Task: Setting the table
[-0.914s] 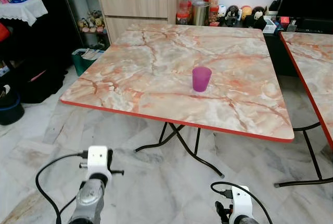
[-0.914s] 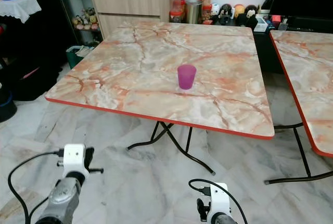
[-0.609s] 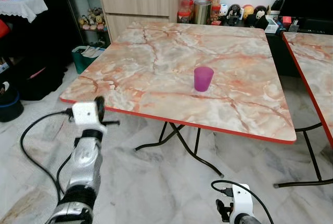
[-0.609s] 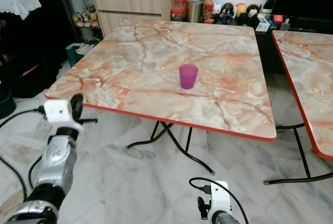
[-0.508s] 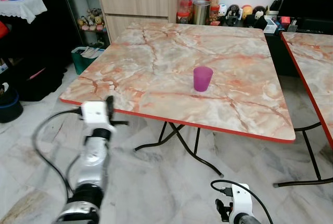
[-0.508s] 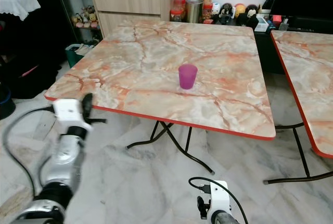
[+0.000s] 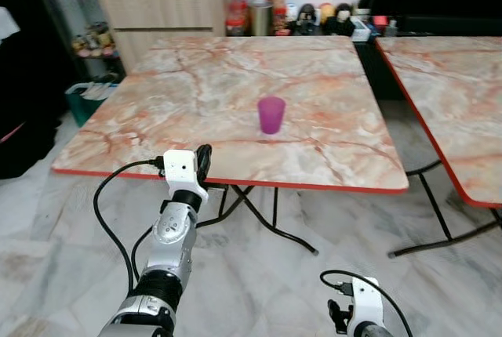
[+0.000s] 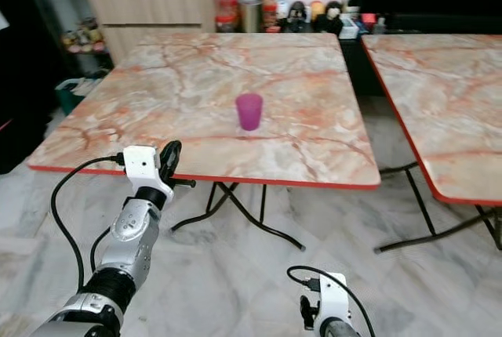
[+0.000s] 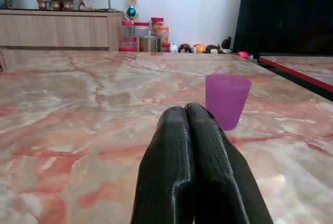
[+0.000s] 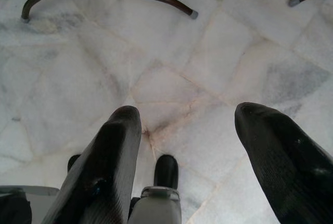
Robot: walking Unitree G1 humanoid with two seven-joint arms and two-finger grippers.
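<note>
My left pincer (image 9: 193, 125) closed and empty at the counter (image 7: 188, 94) edge, purple cup (image 7: 271, 114) upright mid-counter, my right pincer (image 10: 208, 146) spread wide over the floor (image 10: 171, 52)

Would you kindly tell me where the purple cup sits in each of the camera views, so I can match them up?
Left eye view: purple cup mid-table, centre of picture.
Right eye view: just left of centre, mid-table.
Left wrist view: right of centre, beyond the shut left gripper.
Right wrist view: marble floor between open fingers; no cup.
Shared landmark: the marble-patterned table.
</note>
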